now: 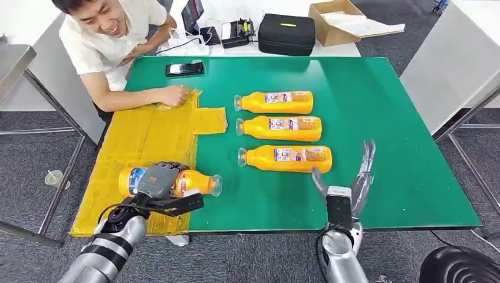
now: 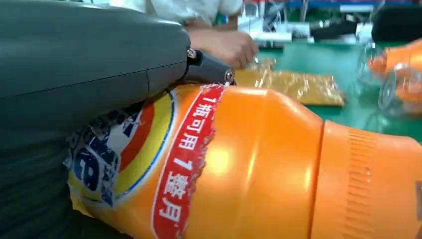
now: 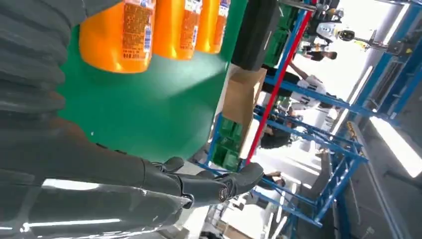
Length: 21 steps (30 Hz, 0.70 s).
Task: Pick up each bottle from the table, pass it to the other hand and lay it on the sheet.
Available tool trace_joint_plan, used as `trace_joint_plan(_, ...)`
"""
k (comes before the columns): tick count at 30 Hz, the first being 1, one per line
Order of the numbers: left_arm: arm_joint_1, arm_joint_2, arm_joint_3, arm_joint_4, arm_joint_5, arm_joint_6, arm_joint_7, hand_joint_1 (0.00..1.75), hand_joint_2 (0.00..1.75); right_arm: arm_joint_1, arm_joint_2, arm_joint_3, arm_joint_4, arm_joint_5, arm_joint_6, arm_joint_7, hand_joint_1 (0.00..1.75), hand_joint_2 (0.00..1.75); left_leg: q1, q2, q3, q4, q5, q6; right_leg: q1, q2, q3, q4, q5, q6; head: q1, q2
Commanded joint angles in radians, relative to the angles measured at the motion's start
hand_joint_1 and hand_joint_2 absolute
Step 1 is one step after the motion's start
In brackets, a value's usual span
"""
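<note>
My left hand [image 1: 158, 181] grips an orange bottle [image 1: 191, 183] that lies on its side at the front edge of the yellow sheet [image 1: 132, 147], cap toward the right. Close up in the left wrist view, the same bottle [image 2: 259, 164] sits under my left hand [image 2: 84, 64]. Three more orange bottles lie in a column on the green table: far [image 1: 277, 102], middle [image 1: 282, 128] and near [image 1: 288, 158]. My right hand [image 1: 348, 183] stands open just in front of the near bottle, fingers spread and holding nothing. The right wrist view shows its fingers [image 3: 199, 186] apart, with the bottles [image 3: 124, 35] beyond.
A person leans on the table's far left, one hand [image 1: 173, 95] pressing on the sheet's far edge. A black phone [image 1: 184, 69] lies near them. A black case [image 1: 287, 33] and a cardboard box [image 1: 336, 22] stand on a white table behind. The green table's [image 1: 401, 118] right half is bare.
</note>
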Motion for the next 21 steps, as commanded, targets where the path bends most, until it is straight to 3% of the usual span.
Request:
trace_joint_plan(1,-0.145,-0.032,-0.019,0.324,0.032,-0.084,0.036,0.03,1.75,-0.046,-0.032,0.075,0.122,-0.042,0.004,0.001,0.00,1.75,0.002,0.002,0.004,0.000,-0.001,0.000,0.002,0.000,0.005,-0.001,0.000,-0.003,0.000,0.000)
trace_joint_plan(7,-0.189,-0.019,-0.021,0.439,0.025,-0.134,0.064,0.00,1.75,-0.057,-0.053,0.076,0.137,-0.072,0.003,0.001,0.00,1.75,0.001,0.003,0.007,-0.001,-0.001,0.000,0.002,0.001,0.008,-0.002,0.000,-0.005,0.000,0.000)
trace_joint_plan(16,-0.192,-0.017,-0.021,0.443,0.025,-0.141,0.064,0.00,1.75,-0.058,-0.055,0.076,0.138,-0.072,0.005,0.001,0.00,1.75,0.000,0.004,0.012,-0.001,-0.001,-0.001,0.002,0.002,0.010,-0.001,0.002,-0.005,0.000,0.000)
trace_joint_plan(21,-0.220,0.007,-0.017,0.463,0.049,-0.239,0.043,0.00,1.75,-0.069,-0.066,0.085,0.146,-0.077,-0.002,0.001,0.00,1.75,0.001,0.005,0.014,-0.002,0.000,-0.002,0.003,0.004,0.011,-0.001,0.003,-0.006,0.000,0.000)
